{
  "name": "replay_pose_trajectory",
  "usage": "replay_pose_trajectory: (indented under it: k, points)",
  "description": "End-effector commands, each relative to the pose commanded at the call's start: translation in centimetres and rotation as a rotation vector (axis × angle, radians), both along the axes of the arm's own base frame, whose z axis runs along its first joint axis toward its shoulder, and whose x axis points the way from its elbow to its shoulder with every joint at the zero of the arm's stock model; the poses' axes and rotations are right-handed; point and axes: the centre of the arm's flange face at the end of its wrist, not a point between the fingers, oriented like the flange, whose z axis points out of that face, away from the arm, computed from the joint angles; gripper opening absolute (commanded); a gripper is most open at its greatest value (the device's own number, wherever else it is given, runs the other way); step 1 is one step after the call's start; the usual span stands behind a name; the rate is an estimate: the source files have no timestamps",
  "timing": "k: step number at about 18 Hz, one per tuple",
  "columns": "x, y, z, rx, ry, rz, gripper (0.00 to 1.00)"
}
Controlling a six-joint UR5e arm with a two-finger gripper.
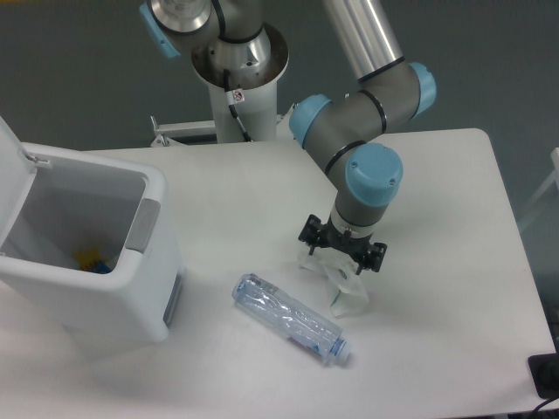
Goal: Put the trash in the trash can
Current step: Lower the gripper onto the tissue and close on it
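Note:
The crushed clear plastic bottle (288,319) with a bluish cap lies on the white table, front centre, cap pointing right. The crumpled white scrap (342,288) lies just right of it, directly under my gripper (339,260). The gripper points straight down over the scrap and its fingers are spread wide open. The white trash can (87,253) stands at the left with its lid up and some blue and yellow bits inside.
The arm's base column (236,78) stands at the back centre of the table. The table's right edge (515,244) is well to the right of the gripper. A dark object (546,375) shows at the bottom right corner.

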Motion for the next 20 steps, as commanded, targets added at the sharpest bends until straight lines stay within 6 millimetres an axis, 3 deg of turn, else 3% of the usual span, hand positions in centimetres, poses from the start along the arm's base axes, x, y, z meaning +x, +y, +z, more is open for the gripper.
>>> replay_pose_trajectory:
  k: [6, 10, 13, 17, 20]
  points:
    - [-0.1, 0.6, -0.7, 0.002, 0.026, 0.148, 1.0]
    - [-0.4, 0.2, -0.8, -0.031, 0.055, 0.152, 0.52]
    - [-0.4, 0.3, -1.0, -0.036, 0.052, 0.151, 0.02]
    - [-0.9, 0.6, 0.1, -0.015, 0.065, 0.15, 0.0]
    - [-1.6, 1.0, 2.2, 0.016, 0.096, 0.153, 0.0]
